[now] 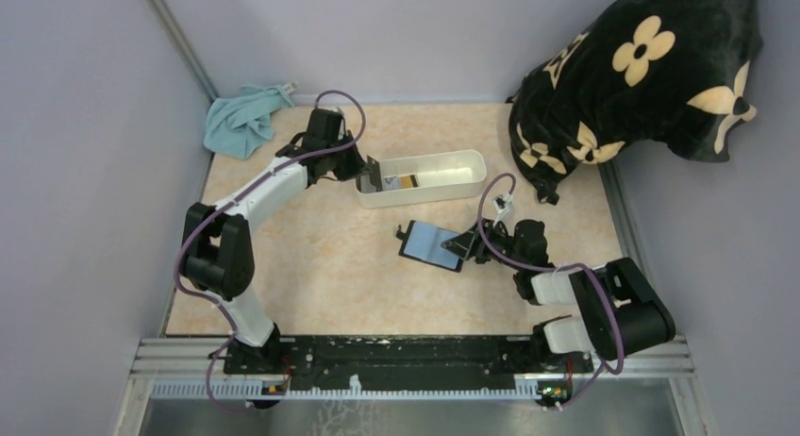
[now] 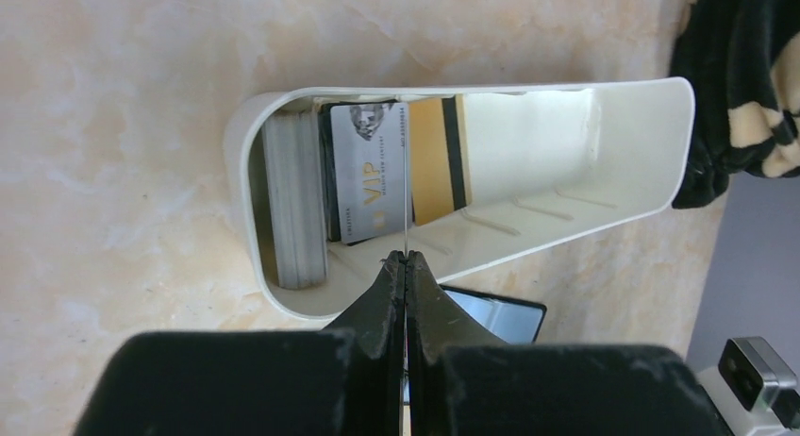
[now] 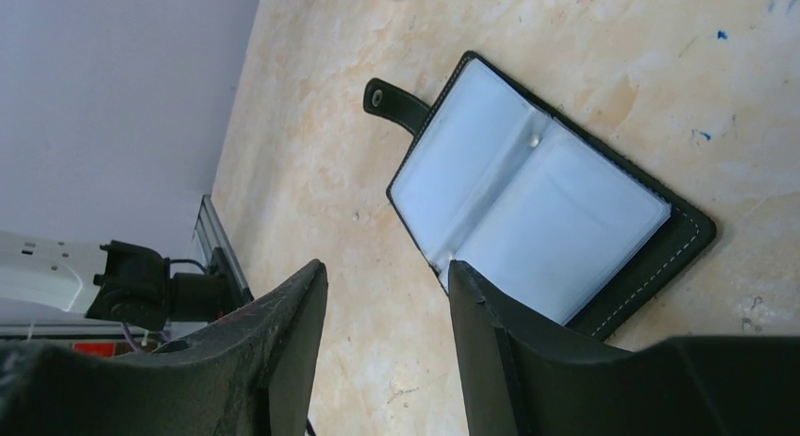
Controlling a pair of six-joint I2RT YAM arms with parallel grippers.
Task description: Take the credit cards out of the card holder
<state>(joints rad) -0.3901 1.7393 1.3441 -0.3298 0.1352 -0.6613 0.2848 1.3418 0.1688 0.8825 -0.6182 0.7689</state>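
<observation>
The card holder (image 1: 432, 242) (image 3: 538, 202) lies open on the table, its grey-blue sleeves facing up and its snap strap out to one side. My right gripper (image 1: 464, 247) (image 3: 387, 271) stands open at its right edge, one finger (image 3: 491, 313) over the holder's rim, nothing between the jaws. My left gripper (image 1: 375, 179) (image 2: 406, 258) is shut on a credit card (image 2: 406, 172) seen edge-on, held over the left end of the white tray (image 1: 462, 162) (image 2: 604, 186). In the tray lie a silver card (image 2: 373, 172), a gold card (image 2: 439, 158) and a stack of cards (image 2: 297, 200).
A blue cloth (image 1: 243, 121) lies at the back left corner. A black cushion with cream flowers (image 1: 641, 73) fills the back right. Grey walls close in both sides, and the arm rail (image 1: 406, 356) runs along the near edge.
</observation>
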